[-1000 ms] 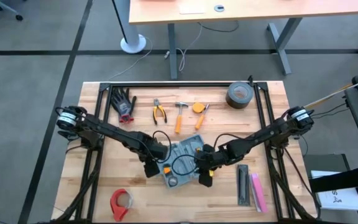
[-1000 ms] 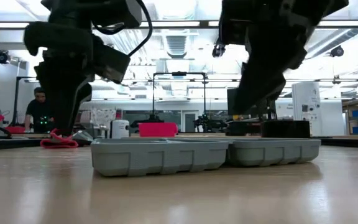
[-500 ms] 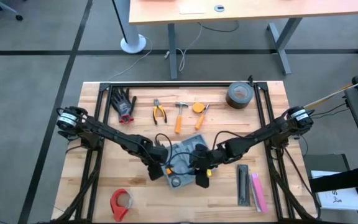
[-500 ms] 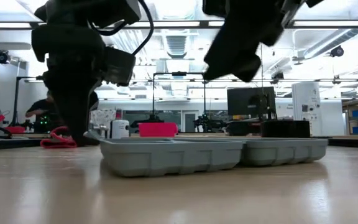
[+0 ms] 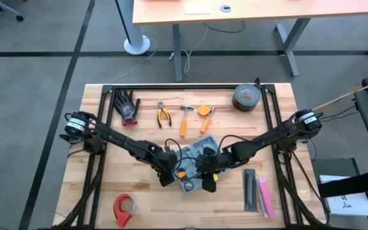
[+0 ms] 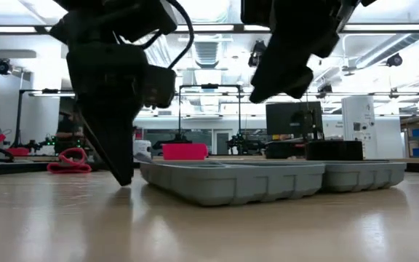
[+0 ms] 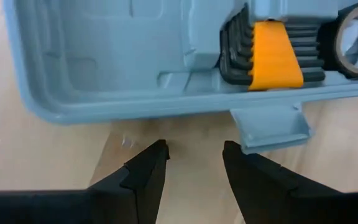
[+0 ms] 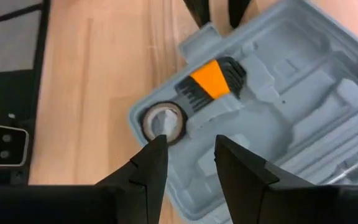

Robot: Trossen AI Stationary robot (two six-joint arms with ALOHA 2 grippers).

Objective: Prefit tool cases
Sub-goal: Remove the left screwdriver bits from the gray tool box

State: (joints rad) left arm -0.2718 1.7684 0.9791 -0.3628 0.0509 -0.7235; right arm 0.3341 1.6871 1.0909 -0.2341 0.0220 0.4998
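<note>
1 open tool case [image 5: 193, 167] lies between 2 empty pincers, left [image 7: 194, 158] and right [image 8: 190, 152], both narrowly parted.

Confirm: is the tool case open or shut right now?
Open. The tool case lies flat with its moulded tray exposed, a hex key set and a tape roll in their slots.

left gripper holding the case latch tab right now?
No. In the left wrist view the left gripper is open, its fingers over bare wood just short of the tool case and its tab.
</note>
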